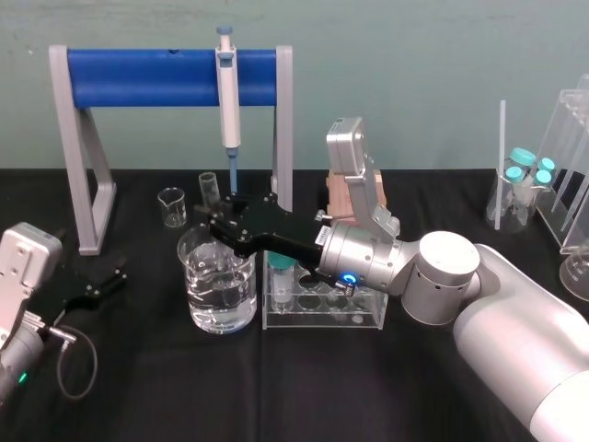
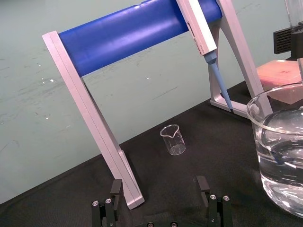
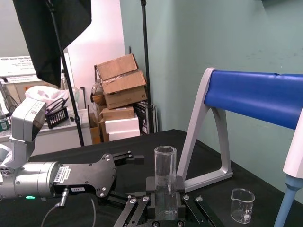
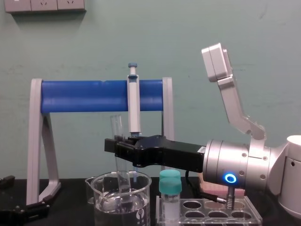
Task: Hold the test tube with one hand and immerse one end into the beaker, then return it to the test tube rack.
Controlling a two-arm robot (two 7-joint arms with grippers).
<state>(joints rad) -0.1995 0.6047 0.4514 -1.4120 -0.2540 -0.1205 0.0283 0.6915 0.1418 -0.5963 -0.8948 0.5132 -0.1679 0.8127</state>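
Black right gripper (image 4: 116, 146), reaching level, holds test tube (image 4: 115, 126) in beaker (image 4: 141, 202).

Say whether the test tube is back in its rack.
No, the right gripper holds the test tube, end inside the beaker, beside the test tube rack.

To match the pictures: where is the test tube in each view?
Head view: test tube left of centre, over the beaker.
Left wrist view: test tube above the beaker's far rim.
Right wrist view: test tube upright in the right gripper.
Chest view: test tube left of centre, dipping into the beaker.
Shared landmark: blue bar.
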